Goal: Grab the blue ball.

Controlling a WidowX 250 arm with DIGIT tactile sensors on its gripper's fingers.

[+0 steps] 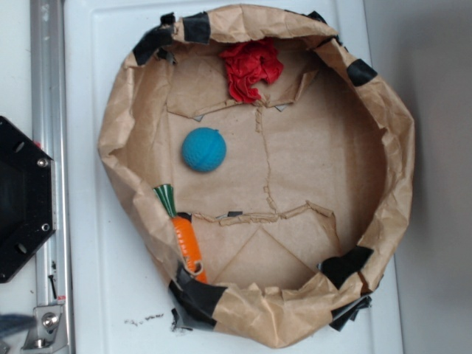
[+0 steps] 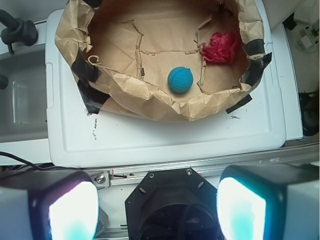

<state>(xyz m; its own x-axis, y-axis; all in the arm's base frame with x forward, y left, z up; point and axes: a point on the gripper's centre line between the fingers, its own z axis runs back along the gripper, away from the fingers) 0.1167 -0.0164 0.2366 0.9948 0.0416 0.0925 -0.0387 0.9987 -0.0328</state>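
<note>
The blue ball (image 1: 204,150) is a small teal matte ball lying on the brown paper floor of a crumpled paper basin (image 1: 398,147), left of centre. From the wrist camera the blue ball (image 2: 180,80) lies inside the paper basin (image 2: 150,102), just beyond its near wall. My gripper (image 2: 157,210) is open, its two pale fingertips (image 2: 72,212) wide apart at the bottom corners with nothing between them. It hangs over the black robot base (image 2: 180,205), well short of the ball. The exterior view does not show the gripper.
A red cloth wad (image 1: 251,68) (image 2: 221,48) lies at the basin's far side. An orange toy carrot (image 1: 184,236) leans on the wall near the black base (image 1: 22,199). Black tape patches (image 1: 199,295) mark the rim. A metal rail (image 1: 46,110) borders the white surface (image 1: 96,280).
</note>
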